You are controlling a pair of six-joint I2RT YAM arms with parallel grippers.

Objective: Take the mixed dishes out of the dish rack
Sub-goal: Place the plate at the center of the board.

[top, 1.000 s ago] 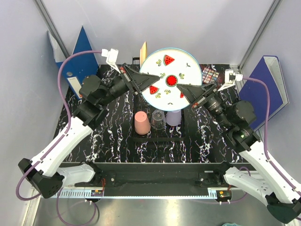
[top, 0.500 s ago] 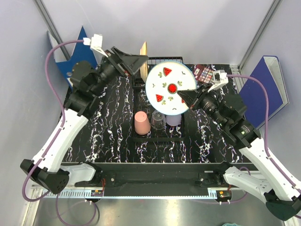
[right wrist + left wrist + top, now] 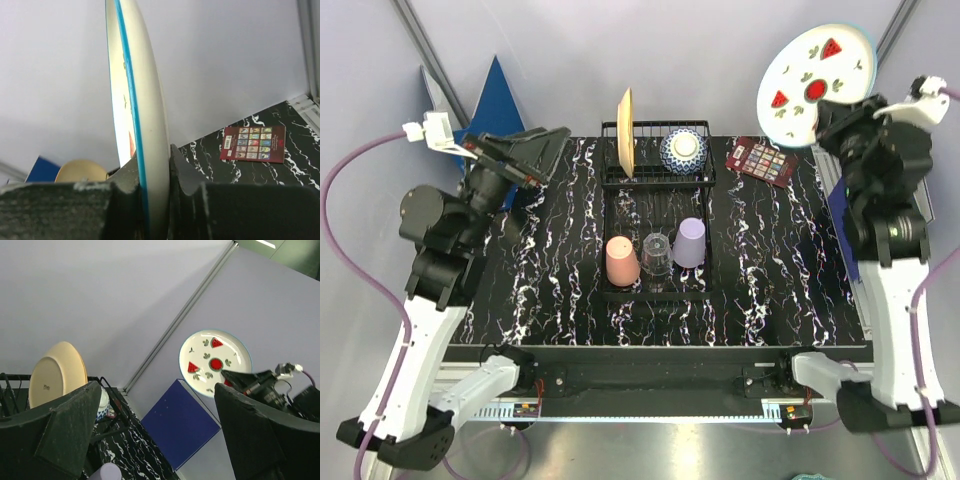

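White plate (image 3: pixel 817 84) with the watermelon slices sits high in the overhead view — pinched at its lower rim by the right gripper (image 3: pixel 832 118) over the far right corner of the table (image 3: pixel 550 290), well apart from the dish rack (image 3: pixel 650 292). It stands on edge, its painted face showing to the overhead camera. The left gripper (image 3: pixel 525 152) hangs wide and empty at the far left. It's the nearer one to the cream plate (image 3: pixel 624 130) standing upright at the rack's far left, with the bowl (image 3: pixel 683 149) beside it and three cups (image 3: pixel 657 255) in the near section.

Left wrist view: fingers (image 3: pixel 60 435) spread, nothing between them, the white plate far across.

Right wrist view — fingers (image 3: pixel 187 195) clamped either side of the rim, plate bolt upright, dark red book lying on the table beyond. My read: it needs tipping flat, then lowering onto bare table right of the rack.
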